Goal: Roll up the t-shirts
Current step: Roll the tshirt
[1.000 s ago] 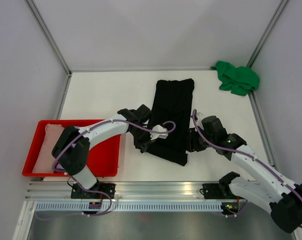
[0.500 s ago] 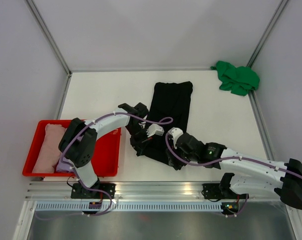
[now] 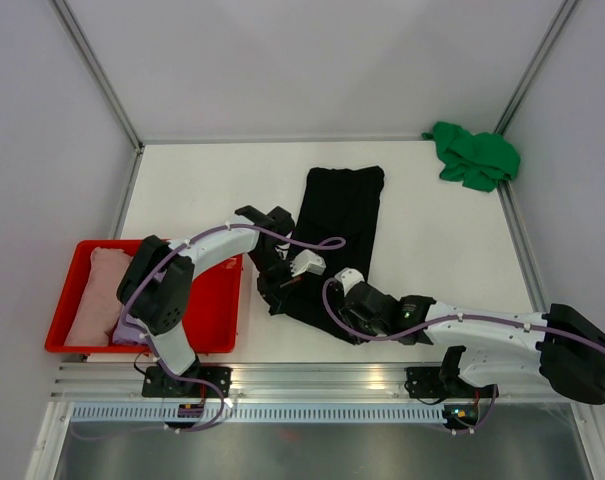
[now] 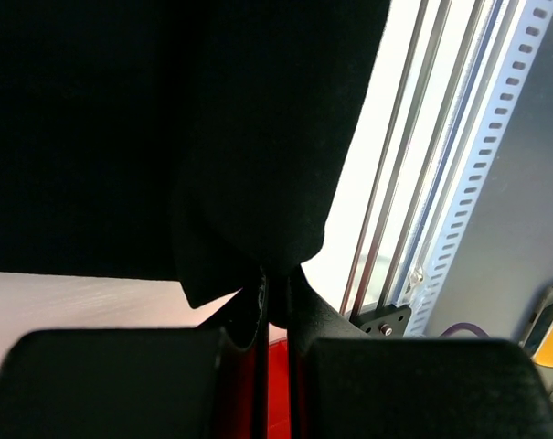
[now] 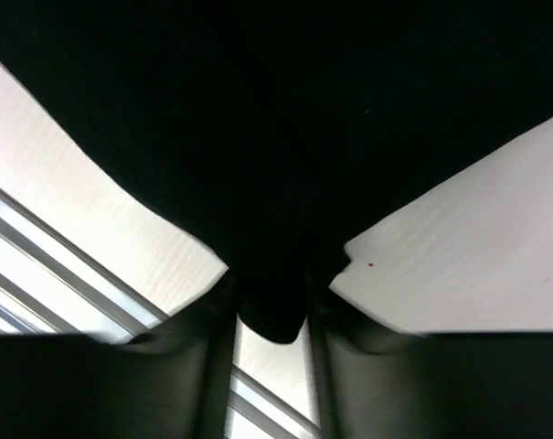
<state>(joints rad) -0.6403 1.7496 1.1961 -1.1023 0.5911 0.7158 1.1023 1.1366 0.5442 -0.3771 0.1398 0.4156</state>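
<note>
Where the near end of the black t-shirt (image 3: 342, 205) reaches toward the arm bases, both claws sit on it. The left gripper (image 3: 274, 298) is at its near-left corner and the right gripper (image 3: 345, 325) at its near-right corner, with the cloth bunched between them.

In the left wrist view the fingers are pressed together on a thin fold of the black cloth. In the right wrist view the fingers stand a little apart, and a corner of the same cloth lies between them, so that claw is still closing on it.

The shirt is plain, matte black, folded into a long narrow strip. It lies mid-table (image 3: 202, 190), slightly tilted, flat at the far end with faint lengthwise creases.

A bright green t-shirt (image 3: 472, 155) lies crumpled at the far right corner, well apart. A pale pink t-shirt (image 3: 97, 295) lies in the red tray (image 3: 217, 310) at the left, with a lavender t-shirt (image 3: 130, 330) just beside it at the tray's near wall.
</note>
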